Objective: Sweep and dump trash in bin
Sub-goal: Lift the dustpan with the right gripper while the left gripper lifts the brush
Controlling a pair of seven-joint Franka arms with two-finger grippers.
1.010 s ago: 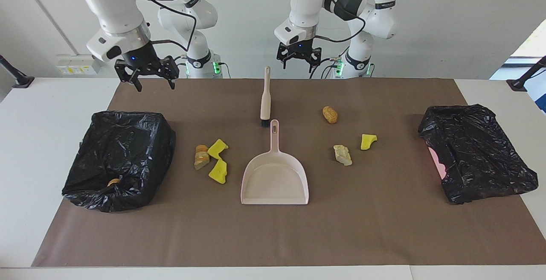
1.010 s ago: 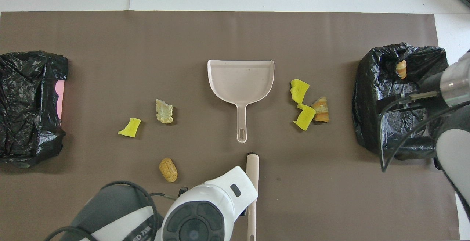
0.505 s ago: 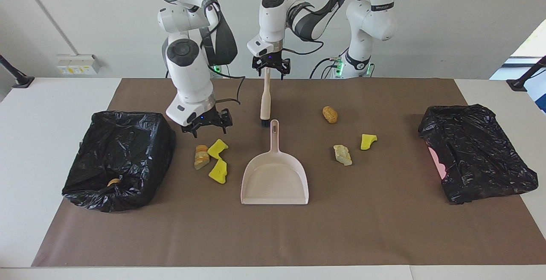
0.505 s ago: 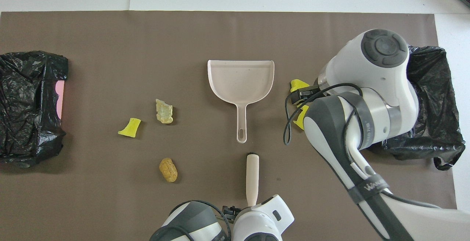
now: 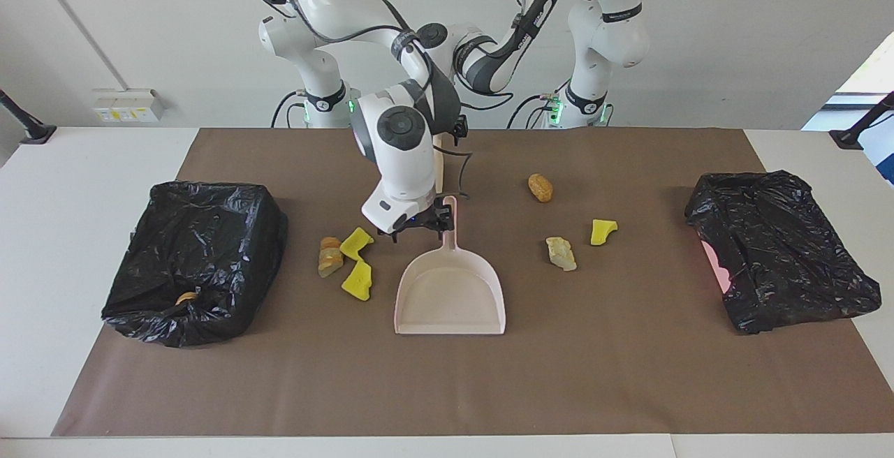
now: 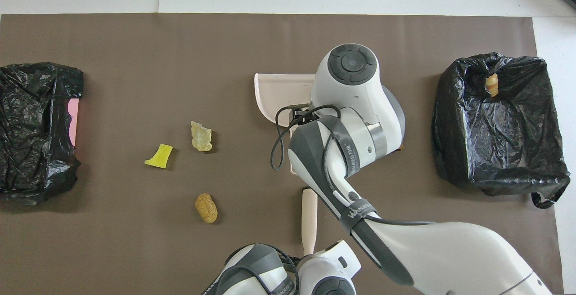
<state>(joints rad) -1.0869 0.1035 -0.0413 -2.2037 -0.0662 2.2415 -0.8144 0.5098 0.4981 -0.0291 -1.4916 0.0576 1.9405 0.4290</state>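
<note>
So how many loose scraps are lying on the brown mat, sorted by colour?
Yellow sponge pieces: 3
Brown bread-like lumps: 2
Pale beige chunk: 1
Total: 6

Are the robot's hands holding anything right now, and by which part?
Nothing is held yet. The right tool, open, is at the handle of the dustpan; the left tool, open, is at the handle end of the brush.
</note>
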